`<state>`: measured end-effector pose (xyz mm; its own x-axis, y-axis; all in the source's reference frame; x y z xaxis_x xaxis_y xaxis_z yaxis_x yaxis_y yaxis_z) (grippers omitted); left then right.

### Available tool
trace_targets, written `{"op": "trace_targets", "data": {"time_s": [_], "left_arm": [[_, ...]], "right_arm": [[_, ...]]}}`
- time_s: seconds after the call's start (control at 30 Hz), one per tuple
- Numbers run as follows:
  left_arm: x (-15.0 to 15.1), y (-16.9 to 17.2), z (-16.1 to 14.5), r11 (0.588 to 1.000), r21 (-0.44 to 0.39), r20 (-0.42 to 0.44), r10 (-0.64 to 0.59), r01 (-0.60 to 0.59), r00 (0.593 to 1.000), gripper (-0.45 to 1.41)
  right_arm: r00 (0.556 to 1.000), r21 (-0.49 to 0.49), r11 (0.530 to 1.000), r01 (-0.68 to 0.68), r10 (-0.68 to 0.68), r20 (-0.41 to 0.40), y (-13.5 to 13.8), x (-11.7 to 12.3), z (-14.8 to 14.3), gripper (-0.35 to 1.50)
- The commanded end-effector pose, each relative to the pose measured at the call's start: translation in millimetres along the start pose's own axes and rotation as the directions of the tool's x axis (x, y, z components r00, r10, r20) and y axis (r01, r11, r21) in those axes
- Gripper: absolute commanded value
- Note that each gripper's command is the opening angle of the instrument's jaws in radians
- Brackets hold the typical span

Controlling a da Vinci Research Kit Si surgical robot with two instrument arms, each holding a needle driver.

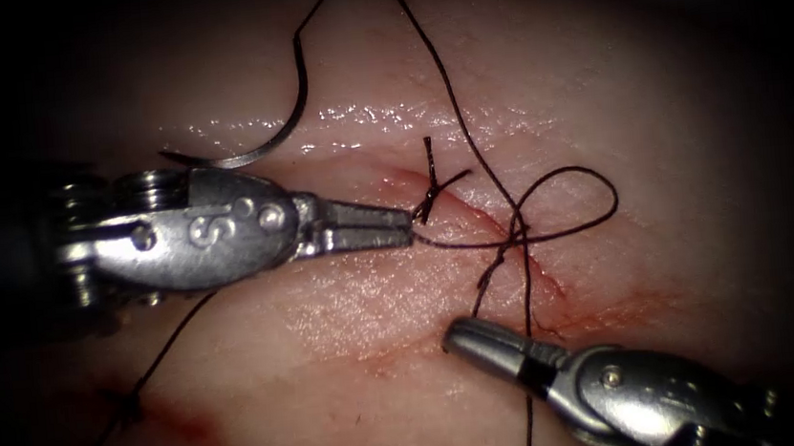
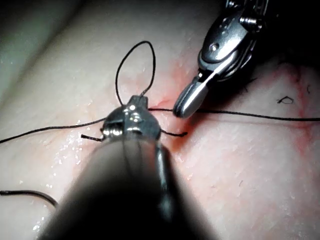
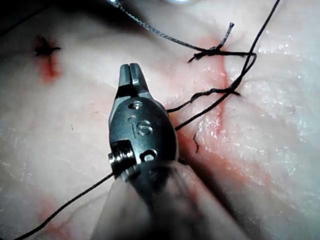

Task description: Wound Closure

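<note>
Thread (image 1: 467,140) runs dark across the tissue (image 1: 599,119), from the blunt end of the needle (image 1: 287,118) in an arc toward the tissue's far edge, then down to the cut (image 1: 473,212), where it forms a loose loop (image 1: 577,202) on the cut's right side. Where the loop crosses itself, strands cross over the cut and one strand trails on toward the near edge of the tissue. A tied knot with short ends (image 1: 432,186) sits on the cut just left of the loop.

Lying free on the tissue's far left side, the needle is held by neither tool, and its curve rests on the surface rather than in the flesh; its tip lies just beyond the left tool's body.

The left tool (image 1: 407,224) comes in flat from the left with its jaws closed, and the tips meet the thread beside the knot; it appears to grip the strand leading into the loop. The right tool (image 1: 460,337) lies near the tissue's near edge, below the loop, with its jaws pressed together on nothing, the thread passing just beside them. Red fluid (image 1: 184,424) stains the tissue at the near left corner, around another small stitch (image 1: 125,405).
</note>
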<state>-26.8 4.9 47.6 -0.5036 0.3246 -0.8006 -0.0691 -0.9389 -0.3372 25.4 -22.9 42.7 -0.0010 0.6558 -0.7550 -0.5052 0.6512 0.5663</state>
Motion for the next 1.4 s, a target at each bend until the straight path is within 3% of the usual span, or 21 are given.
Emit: {"op": "trace_targets", "data": {"time_s": [0.03, 0.17, 0.27, 0.37, 0.47, 0.7, 0.77, 0.93, 0.97, 1.07, 1.17, 1.23, 1.33, 1.4], "left_arm": [[-0.4, 0.1, 0.7, 1.000, -0.001, 0.000, 0.000, 0.000, 1.000, -0.45], [-1.5, 0.5, 0.4, 1.000, -0.009, -0.004, -0.008, 0.008, 1.000, -0.45], [-2.2, 0.4, 1.2, 1.000, -0.009, 0.000, -0.006, 0.006, 1.000, -0.45], [-3.2, 0.2, 2.9, 1.000, -0.016, 0.030, 0.001, 0.000, 1.000, -0.45], [-4.5, -0.4, 4.9, 1.000, -0.023, 0.060, -0.002, 0.003, 0.998, -0.45], [-6.5, -2.2, 6.9, 0.999, -0.033, 0.084, -0.010, 0.013, 0.996, -0.45], [-7.1, -2.7, 7.4, 0.999, -0.041, 0.095, -0.009, 0.013, 0.995, -0.45], [-7.7, -3.7, 8.4, 0.999, -0.047, 0.111, -0.013, 0.019, 0.994, -0.45], [-7.7, -4.0, 8.9, 0.999, -0.046, 0.117, -0.014, 0.019, 0.993, -0.45], [-7.5, -4.2, 9.5, 0.999, -0.043, 0.126, -0.015, 0.021, 0.992, -0.45], [-7.3, -4.4, 9.9, 0.999, -0.049, 0.127, -0.016, 0.023, 0.992, -0.45], [-7.3, -4.4, 10.0, 0.999, -0.049, 0.127, -0.016, 0.023, 0.992, -0.45], [-7.3, -4.7, 9.8, 0.998, -0.053, 0.125, -0.015, 0.022, 0.992, -0.45], [-7.4, -4.9, 9.7, 0.998, -0.055, 0.124, -0.014, 0.021, 0.992, -0.45]], "right_arm": [[1.000, 0.010, 1.000, 0.003, -0.003, -0.009, 1.1, -0.5, 0.9, -0.35], [0.999, 0.036, 0.998, 0.042, -0.041, -0.032, 4.1, -0.3, 0.9, -0.35], [0.994, 0.045, 0.998, 0.048, -0.043, -0.105, 5.6, 0.0, 0.8, -0.35], [0.980, 0.158, 0.985, 0.063, -0.031, -0.197, 6.7, 1.0, 1.1, -0.35], [0.979, 0.280, 0.958, 0.057, 0.002, -0.204, 7.2, 2.0, 1.4, -0.35], [0.973, 0.404, 0.902, 0.154, -0.067, -0.221, 7.9, 3.3, 2.4, -0.35], [0.967, 0.455, 0.865, 0.210, -0.114, -0.228, 7.9, 3.5, 2.5, -0.35], [0.941, 0.616, 0.713, 0.334, -0.290, -0.175, 7.6, 3.6, 3.0, -0.35], [0.929, 0.667, 0.659, 0.349, -0.338, -0.152, 7.4, 3.6, 3.3, -0.35], [0.895, 0.719, 0.579, 0.386, -0.423, -0.140, 7.0, 3.5, 3.5, -0.35], [0.864, 0.760, 0.508, 0.406, -0.484, -0.139, 6.4, 3.3, 3.5, -0.35], [0.853, 0.771, 0.493, 0.404, -0.506, -0.124, 5.9, 3.1, 3.6, -0.35], [0.830, 0.796, 0.454, 0.401, -0.548, -0.106, 4.2, 2.0, 3.8, 0.41], [0.827, 0.805, 0.444, 0.393, -0.553, -0.099, 3.4, 1.4, 3.9, 0.69]]}}
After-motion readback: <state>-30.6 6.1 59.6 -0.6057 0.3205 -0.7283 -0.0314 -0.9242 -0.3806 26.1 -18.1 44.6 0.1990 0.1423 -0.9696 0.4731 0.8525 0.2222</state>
